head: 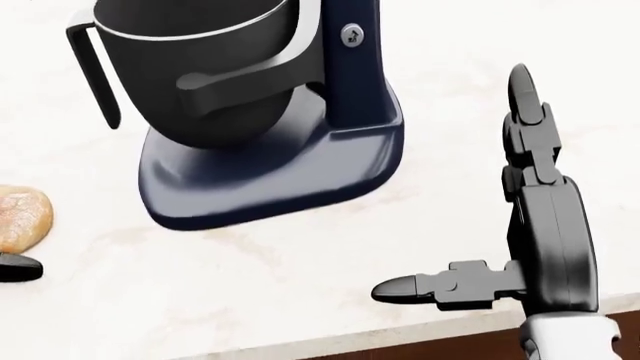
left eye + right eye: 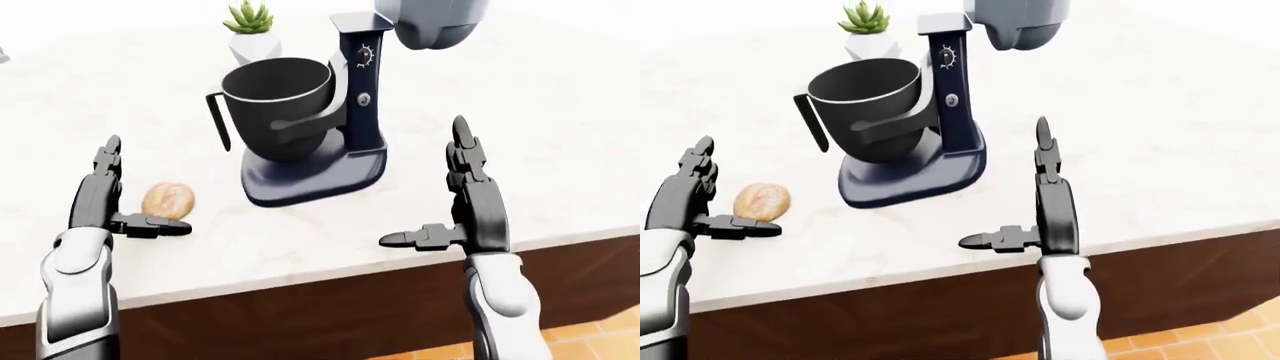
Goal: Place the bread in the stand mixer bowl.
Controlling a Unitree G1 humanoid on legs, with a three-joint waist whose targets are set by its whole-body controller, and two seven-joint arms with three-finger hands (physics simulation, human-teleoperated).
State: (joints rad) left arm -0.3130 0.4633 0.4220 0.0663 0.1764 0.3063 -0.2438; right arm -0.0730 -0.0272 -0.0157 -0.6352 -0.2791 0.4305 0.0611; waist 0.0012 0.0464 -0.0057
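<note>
Bread roll point(image 2: 168, 199) lying on the white marble counter point(image 2: 560, 135), at about 8 o'clock from the stand mixer point(image 2: 330, 135) in the left-eye view, well apart from its base. Not in the bowl, not held.

Stand mixer upright near counter centre: dark navy column and base, grey tilt head raised at 12 o'clock, cut off by the top edge. Mixer bowl point(image 2: 280, 97) dark, seated in the cradle arms, handle at its 9 o'clock side. Bowl interior looks empty as far as visible.

Left hand point(image 2: 105, 202) at 9 o'clock of the roll, just beside it, not touching. Fingers straight, pointing toward 12 o'clock, thumb point(image 2: 155, 226) stuck out toward 3 o'clock, passing just under the roll. Spread wide, gripping nothing.

Right hand point(image 2: 470, 202) at 4 o'clock from the mixer base, well apart from it, over the counter edge. Same pose mirrored: fingers extended toward 12 o'clock, thumb out toward 9 o'clock. Spread wide, nothing in it.

Small potted succulent point(image 2: 248, 30) in a white pot at 11 o'clock behind the mixer.

Head view: mixer base and bowl bottom filling top-left, roll clipped at the left edge with the left thumb tip just below it, right hand at 4 o'clock.

Brown cabinet face point(image 2: 330, 315) below the counter edge, orange tile floor at the bottom-right corner.
</note>
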